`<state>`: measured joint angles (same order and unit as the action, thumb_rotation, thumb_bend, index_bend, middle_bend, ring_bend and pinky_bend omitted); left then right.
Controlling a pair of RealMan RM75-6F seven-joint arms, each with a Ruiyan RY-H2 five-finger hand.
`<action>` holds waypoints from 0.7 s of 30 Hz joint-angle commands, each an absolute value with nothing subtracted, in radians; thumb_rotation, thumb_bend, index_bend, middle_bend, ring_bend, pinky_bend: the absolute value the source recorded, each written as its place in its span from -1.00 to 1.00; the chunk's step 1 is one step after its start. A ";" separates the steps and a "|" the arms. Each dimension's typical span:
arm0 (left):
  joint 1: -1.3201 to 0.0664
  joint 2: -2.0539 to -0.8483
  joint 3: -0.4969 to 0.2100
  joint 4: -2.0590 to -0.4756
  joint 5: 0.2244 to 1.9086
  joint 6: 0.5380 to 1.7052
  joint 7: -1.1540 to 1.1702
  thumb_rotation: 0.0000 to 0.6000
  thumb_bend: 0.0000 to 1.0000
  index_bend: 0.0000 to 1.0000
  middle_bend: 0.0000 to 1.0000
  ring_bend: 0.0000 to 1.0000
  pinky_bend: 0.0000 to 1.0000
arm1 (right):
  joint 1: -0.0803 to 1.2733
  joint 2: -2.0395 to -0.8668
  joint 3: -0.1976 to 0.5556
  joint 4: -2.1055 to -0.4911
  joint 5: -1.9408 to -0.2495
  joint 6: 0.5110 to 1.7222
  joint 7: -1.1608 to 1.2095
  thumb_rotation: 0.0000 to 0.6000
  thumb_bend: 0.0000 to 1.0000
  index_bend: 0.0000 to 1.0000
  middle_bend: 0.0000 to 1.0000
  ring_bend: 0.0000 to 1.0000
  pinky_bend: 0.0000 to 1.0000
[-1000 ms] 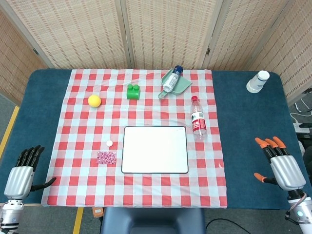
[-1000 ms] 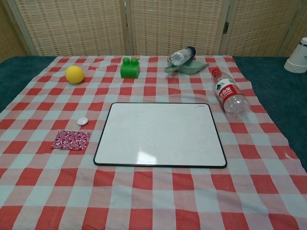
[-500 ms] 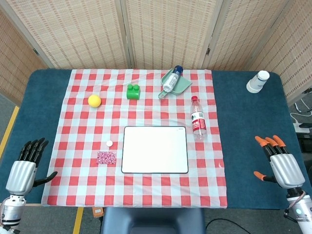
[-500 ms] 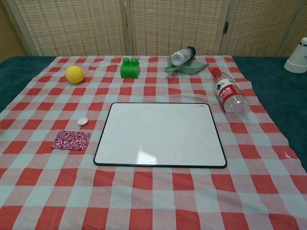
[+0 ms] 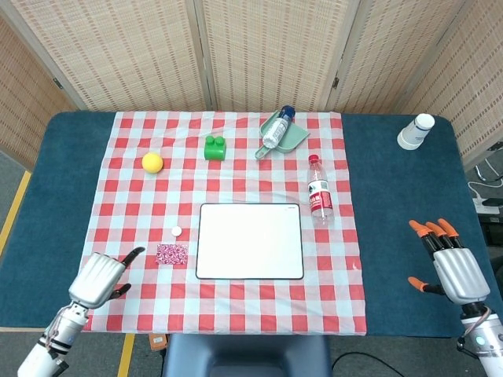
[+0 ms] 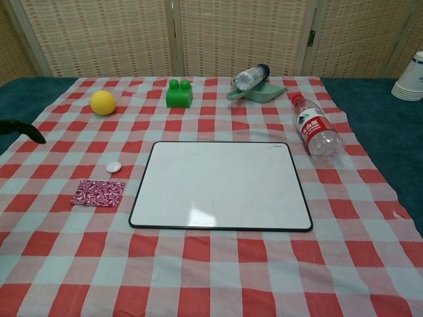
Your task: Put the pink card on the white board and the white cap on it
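The pink patterned card (image 5: 171, 254) (image 6: 98, 193) lies flat on the checked cloth, just left of the white board (image 5: 250, 241) (image 6: 221, 185). The small white cap (image 5: 176, 231) (image 6: 114, 167) sits a little beyond the card, apart from it. My left hand (image 5: 98, 279) hovers over the cloth's near left corner, holding nothing, one dark fingertip pointing toward the card and a short way from it. In the chest view only a dark fingertip (image 6: 23, 130) shows at the left edge. My right hand (image 5: 452, 263) stays over the blue table at the far right, fingers spread and empty.
A yellow ball (image 5: 152, 162) (image 6: 102, 102) and a green block (image 5: 214, 147) (image 6: 179, 93) sit at the back left. A green scoop (image 5: 295, 135) holds a small bottle; a red-labelled water bottle (image 5: 318, 190) (image 6: 316, 129) lies right of the board. Stacked paper cups (image 5: 415, 131) stand back right.
My left hand has swung in from the table's left edge onto the cloth, toward the pink card. The right hand, card, cap and board have not moved.
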<state>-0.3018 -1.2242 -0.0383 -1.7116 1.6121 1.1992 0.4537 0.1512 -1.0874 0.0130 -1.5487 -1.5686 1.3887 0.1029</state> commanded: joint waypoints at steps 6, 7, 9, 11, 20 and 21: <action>-0.380 -1.324 -0.100 -1.783 1.253 1.070 0.721 1.00 -0.51 -0.36 1.00 1.00 1.00 | 0.159 -1.083 0.012 -1.545 -1.567 1.376 0.120 1.00 -0.95 -0.93 -0.70 -0.87 -0.87; -0.382 -1.333 -0.108 -1.798 1.212 1.074 0.734 1.00 -0.51 -0.37 1.00 1.00 1.00 | 0.160 -1.081 0.013 -1.545 -1.565 1.374 0.123 1.00 -0.95 -0.93 -0.70 -0.87 -0.87; -0.390 -1.352 -0.124 -1.822 1.135 1.086 0.764 1.00 -0.51 -0.38 1.00 1.00 1.00 | 0.162 -1.078 0.013 -1.545 -1.560 1.366 0.129 1.00 -0.95 -0.93 -0.70 -0.87 -0.87; -0.403 -1.379 -0.133 -1.826 1.081 1.103 0.792 1.00 -0.52 -0.40 1.00 1.00 1.00 | 0.166 -1.074 0.012 -1.546 -1.558 1.357 0.132 1.00 -0.95 -0.93 -0.70 -0.87 -0.87; -0.456 -1.463 -0.138 -1.781 0.968 1.128 0.858 1.00 -0.55 -0.40 1.00 1.00 1.00 | 0.168 -1.065 0.014 -1.547 -1.562 1.361 0.155 1.00 -0.95 -0.93 -0.70 -0.87 -0.87; -0.463 -1.470 -0.139 -1.778 0.959 1.132 0.865 1.00 -0.55 -0.40 1.00 1.00 1.00 | 0.169 -1.064 0.014 -1.546 -1.563 1.362 0.158 1.00 -0.95 -0.93 -0.70 -0.87 -0.87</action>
